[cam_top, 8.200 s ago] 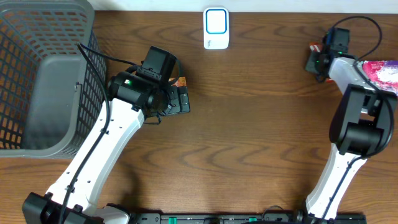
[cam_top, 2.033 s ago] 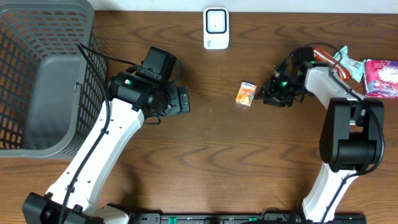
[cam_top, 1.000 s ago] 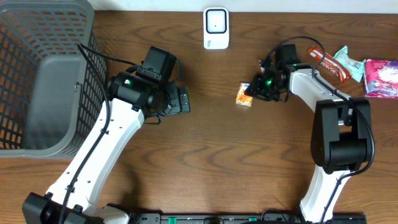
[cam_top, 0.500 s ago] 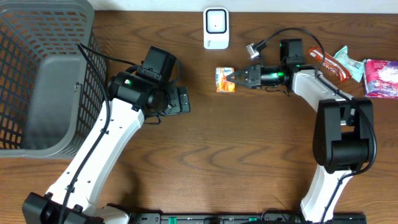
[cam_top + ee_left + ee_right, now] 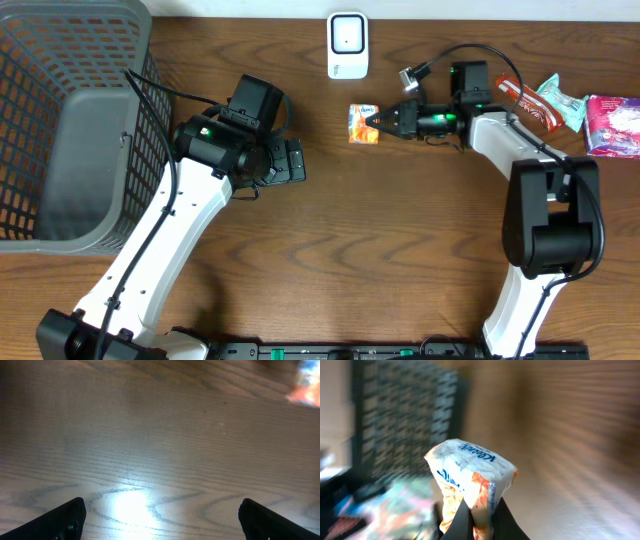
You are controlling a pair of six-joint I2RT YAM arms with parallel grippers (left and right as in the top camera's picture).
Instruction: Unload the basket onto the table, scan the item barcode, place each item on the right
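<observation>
- The right claw (image 5: 381, 123) is pressed together on one end of the tissue packet (image 5: 363, 124). The packet juts out past the fingertips toward the left arm's side, seemingly lifted off the table (image 5: 400, 250).
- The white scanner (image 5: 347, 45) lies near the packet, toward the table's far edge and slightly further to that same side. No barcode shows in any view.
- The left claw (image 5: 292, 160) hangs spread wide and empty, farther from the scanner. The right arm looks best placed to present the packet.

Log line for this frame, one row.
right jaws: shut on pack | left jaws: open, empty, over table | pack: near scanner, apart | scan: not yet
</observation>
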